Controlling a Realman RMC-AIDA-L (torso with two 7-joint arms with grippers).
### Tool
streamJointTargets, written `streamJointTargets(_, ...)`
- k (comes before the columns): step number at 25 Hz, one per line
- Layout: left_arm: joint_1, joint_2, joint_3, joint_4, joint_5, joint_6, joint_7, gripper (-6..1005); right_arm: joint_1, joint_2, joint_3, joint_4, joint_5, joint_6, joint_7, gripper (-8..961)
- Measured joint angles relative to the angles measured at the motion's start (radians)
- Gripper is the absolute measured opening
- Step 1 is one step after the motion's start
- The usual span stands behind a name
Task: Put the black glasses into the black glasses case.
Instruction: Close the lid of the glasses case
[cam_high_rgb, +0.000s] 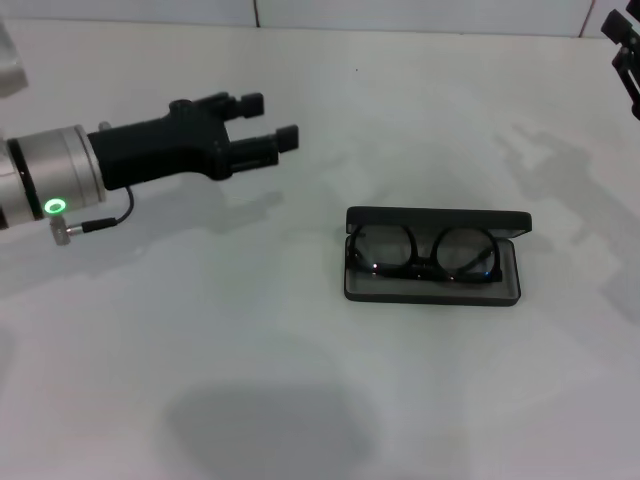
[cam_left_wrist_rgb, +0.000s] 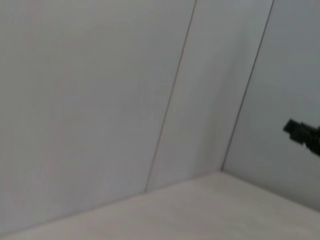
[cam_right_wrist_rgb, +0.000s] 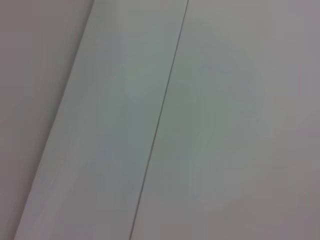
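Observation:
In the head view the black glasses case (cam_high_rgb: 432, 290) lies open on the white table, right of centre, its lid (cam_high_rgb: 438, 219) standing up at the back. The black glasses (cam_high_rgb: 424, 252) rest inside it, lenses facing forward. My left gripper (cam_high_rgb: 272, 120) hovers open and empty above the table, to the left of the case and well apart from it. At the top right edge only a dark part of my right gripper (cam_high_rgb: 626, 50) shows, far from the case. The left wrist view catches a bit of the right gripper (cam_left_wrist_rgb: 303, 134) against the wall.
The white table (cam_high_rgb: 250, 380) stretches around the case. Both wrist views look at white wall panels with thin seams (cam_right_wrist_rgb: 160, 120).

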Motion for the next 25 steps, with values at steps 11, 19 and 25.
streamJointTargets(11,-0.016,-0.027,-0.001,0.005,0.030,-0.067,-0.002,801,0.001,0.001,0.002,-0.009,0.004,0.000,-0.012,302)
streamJointTargets(19,-0.063,-0.052,0.000,0.005,0.108,-0.160,-0.014,802,0.003,0.005,0.006,-0.009,0.006,0.029,-0.020,381)
streamJointTargets(25,-0.077,-0.047,0.000,0.005,0.169,-0.170,-0.022,802,0.004,0.005,0.006,-0.009,0.007,0.039,-0.021,426)
